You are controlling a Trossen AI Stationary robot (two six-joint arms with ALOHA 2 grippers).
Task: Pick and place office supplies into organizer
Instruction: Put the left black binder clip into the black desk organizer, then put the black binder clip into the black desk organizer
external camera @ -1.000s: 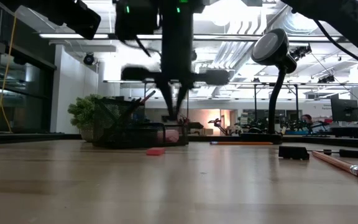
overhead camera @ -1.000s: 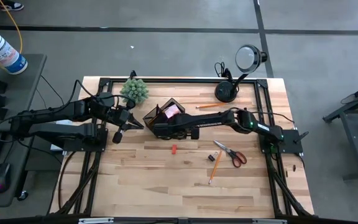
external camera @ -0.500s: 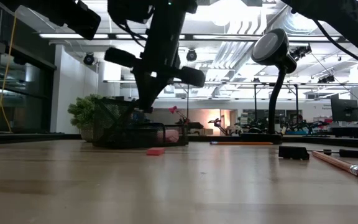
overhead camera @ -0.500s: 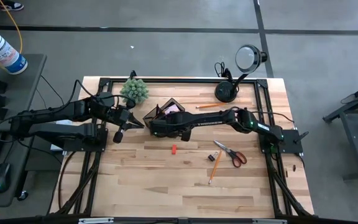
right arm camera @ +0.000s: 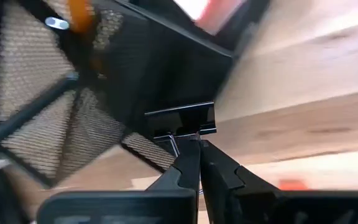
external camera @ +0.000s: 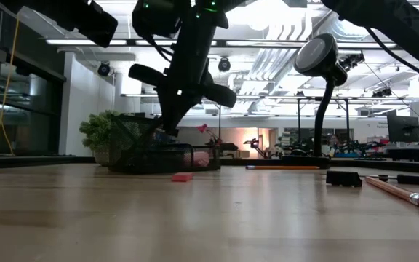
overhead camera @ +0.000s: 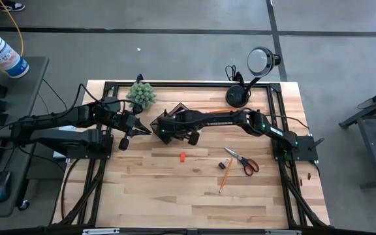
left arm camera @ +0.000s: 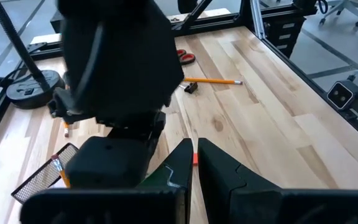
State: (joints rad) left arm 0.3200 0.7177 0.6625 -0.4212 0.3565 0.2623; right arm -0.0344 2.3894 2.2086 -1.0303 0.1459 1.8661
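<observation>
Right gripper (right arm camera: pixel 194 146) reaches over the organizer (overhead camera: pixel 168 117), its fingers pinched on a small black binder clip (right arm camera: pixel 180 121) above the mesh compartments. The organizer sits near the table's (overhead camera: pixel 175 196) far edge, left of centre, beside the green plant (overhead camera: pixel 141 95). Left gripper (overhead camera: pixel 130 128), fingers closed and empty, waits just left of the organizer. Scissors (overhead camera: pixel 243 161), a pencil (overhead camera: pixel 225 175) and a red-orange block (overhead camera: pixel 182 156) lie mid-table.

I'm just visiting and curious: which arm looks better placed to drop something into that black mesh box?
The right. Its gripper hangs over the mesh organizer, jaws shut on a black binder clip. The left gripper waits beside the organizer, jaws shut and empty.
</observation>
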